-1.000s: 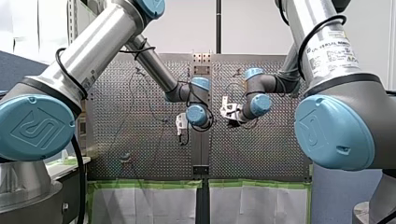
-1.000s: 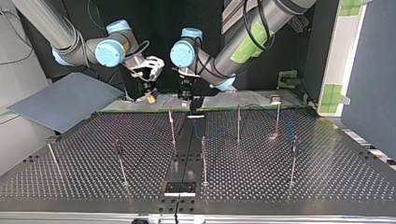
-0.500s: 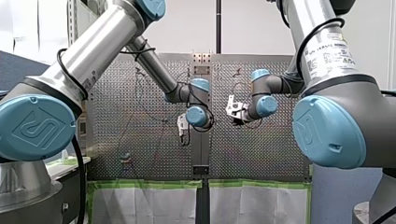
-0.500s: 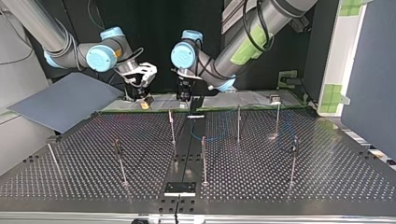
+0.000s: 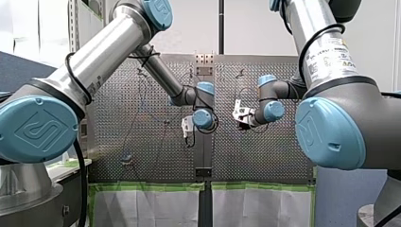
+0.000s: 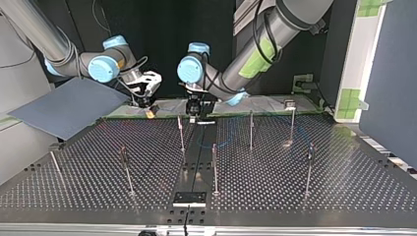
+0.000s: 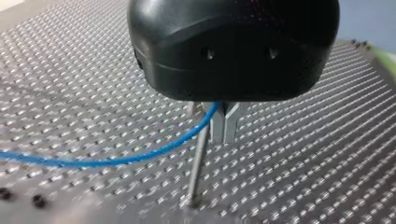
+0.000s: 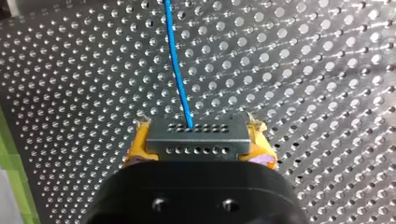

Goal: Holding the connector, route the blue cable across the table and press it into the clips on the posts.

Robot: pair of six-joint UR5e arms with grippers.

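- In the right wrist view, my right gripper [image 8: 196, 142] has its yellow pads [image 8: 137, 148] clamped on either side of the grey connector [image 8: 196, 137], a flat block with rows of small holes in its face.
- The blue cable [image 8: 177, 60] leaves the middle of that face. It runs straight ahead of the gripper, above the perforated table [image 8: 303, 70].
- In the left wrist view, my left gripper [image 7: 224, 133] has its metal fingers [image 7: 217, 126] pressed together. The blue cable comes out at their root, gripped there.
- From those fingers the cable sweeps off to one side in a long, low curve just above the table.
- A thin post [image 7: 200, 163] stands directly under the left gripper with its foot set in the table. The cable crosses its upper end.
- In the top view both grippers hang over the table's far edge, near each other but apart. My right gripper is at the view's left of my left one.
- There my left gripper is close above the top of the far middle post.
- A faint blue loop of cable lies among the middle posts [image 6: 214, 169]. The remaining posts stand upright and well apart across the table.
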